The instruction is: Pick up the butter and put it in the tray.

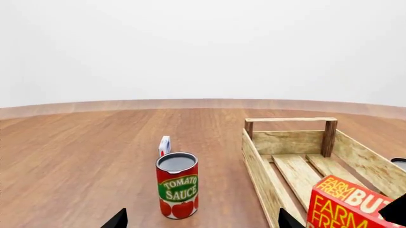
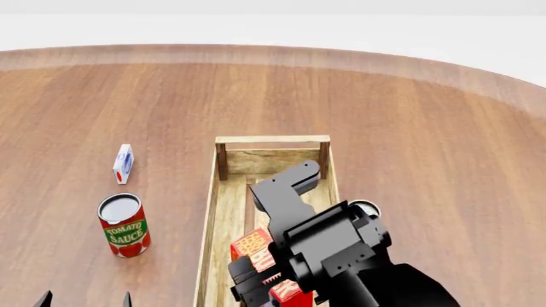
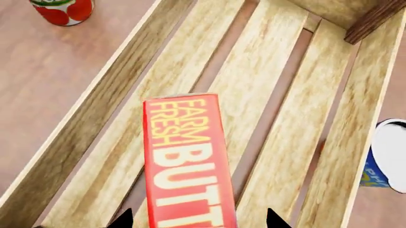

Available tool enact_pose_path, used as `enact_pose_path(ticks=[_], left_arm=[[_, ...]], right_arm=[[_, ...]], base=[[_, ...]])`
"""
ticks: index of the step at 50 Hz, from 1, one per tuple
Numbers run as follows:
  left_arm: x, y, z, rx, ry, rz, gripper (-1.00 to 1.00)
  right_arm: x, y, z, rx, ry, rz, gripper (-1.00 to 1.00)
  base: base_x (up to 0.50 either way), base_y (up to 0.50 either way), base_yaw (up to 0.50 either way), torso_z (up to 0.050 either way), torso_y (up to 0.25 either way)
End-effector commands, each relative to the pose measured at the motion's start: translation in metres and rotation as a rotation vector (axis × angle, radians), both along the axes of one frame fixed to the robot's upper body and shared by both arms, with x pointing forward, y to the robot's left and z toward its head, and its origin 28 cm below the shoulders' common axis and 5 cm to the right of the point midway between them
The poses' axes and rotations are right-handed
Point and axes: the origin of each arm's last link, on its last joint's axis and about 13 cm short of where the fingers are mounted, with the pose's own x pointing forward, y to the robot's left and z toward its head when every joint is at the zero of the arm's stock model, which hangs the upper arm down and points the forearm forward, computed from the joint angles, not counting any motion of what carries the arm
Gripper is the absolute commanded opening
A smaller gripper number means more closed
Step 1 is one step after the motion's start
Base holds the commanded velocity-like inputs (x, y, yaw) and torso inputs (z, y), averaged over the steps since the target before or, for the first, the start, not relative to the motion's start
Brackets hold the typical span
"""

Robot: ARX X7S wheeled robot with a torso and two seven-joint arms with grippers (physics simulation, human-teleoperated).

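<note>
Right gripper (image 2: 256,281) over tray (image 2: 211,211), near end. Butter (image 3: 188,156) lies between its two fingertips (image 3: 120,219), long axis running 12–6 in right wrist view; contact with pads cannot be told. Slatted floor beneath butter bare toward 12, up to far handle bar (image 2: 271,139). Tomato sauce can (image 2: 124,226) outside tray at 9; small carton (image 2: 123,163) beyond it at 10. Second can (image 2: 367,208) just outside tray's 3 o'clock wall. Left gripper (image 1: 199,219) low over table (image 2: 426,141), jaws wide, holding nothing.
</note>
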Motion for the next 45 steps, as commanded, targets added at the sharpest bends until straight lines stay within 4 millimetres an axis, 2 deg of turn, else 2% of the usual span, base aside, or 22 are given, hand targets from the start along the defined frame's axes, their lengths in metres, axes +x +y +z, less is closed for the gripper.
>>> enact_pose_path(ticks=[1,6,11,14,17,19,22,23,27,31,37,41,45], left_arm=[[0.001,0.0,0.0,0.003,0.002,0.002,1.0],[0.001,0.0,0.0,0.003,0.002,0.002,1.0],[0.001,0.0,0.0,0.003,0.002,0.001,1.0],[0.002,0.001,0.001,-0.001,0.002,0.006,1.0],[0.001,-0.001,0.0,0.003,0.004,0.001,1.0],[0.001,-0.001,0.0,0.007,0.005,-0.004,1.0],[0.001,0.0,0.001,0.003,0.005,-0.001,1.0],[0.001,0.0,0.001,0.001,0.004,0.0,1.0],[0.001,0.001,0.002,-0.001,0.003,-0.001,1.0],[0.0,0.001,0.002,-0.004,0.003,0.0,1.0],[-0.001,0.001,0.001,-0.005,0.002,0.0,1.0],[-0.001,0.001,0.002,-0.005,0.0,0.0,1.0],[-0.001,0.002,0.002,-0.007,-0.001,0.003,1.0]], right_arm=[[0.014,0.0,0.041,0.053,-0.05,0.043,1.0],[0.017,-0.005,0.054,0.093,-0.1,0.024,1.0],[0.013,-0.01,0.053,0.154,-0.159,-0.003,1.0],[0.007,-0.016,0.05,0.21,-0.313,-0.084,1.0],[0.0,-0.022,0.046,0.16,-0.502,-0.161,1.0],[-0.011,-0.025,0.043,0.169,-0.604,-0.198,1.0],[-0.021,-0.028,0.042,0.238,-0.653,-0.229,1.0],[-0.026,-0.031,0.041,0.247,-0.726,-0.26,1.0],[-0.037,-0.038,0.038,0.324,-0.803,-0.295,1.0],[-0.059,-0.041,0.034,0.418,-0.958,-0.338,1.0],[-0.081,-0.039,0.032,0.456,-1.049,-0.326,1.0],[-0.106,-0.038,0.033,0.504,-1.139,-0.314,1.0],[-0.12,-0.043,0.033,0.468,-1.234,-0.315,1.0]], base=[[0.0,0.0,0.0,0.0,0.0],[0.0,0.0,0.0,0.0,0.0],[0.0,0.0,0.0,0.0,0.0],[0.0,0.0,0.0,0.0,0.0],[0.0,0.0,0.0,0.0,0.0],[0.0,0.0,0.0,0.0,0.0],[0.0,0.0,0.0,0.0,0.0],[0.0,0.0,0.0,0.0,0.0],[0.0,0.0,0.0,0.0,0.0],[0.0,0.0,0.0,0.0,0.0],[0.0,0.0,0.0,0.0,0.0],[0.0,0.0,0.0,0.0,0.0],[0.0,0.0,0.0,0.0,0.0]])
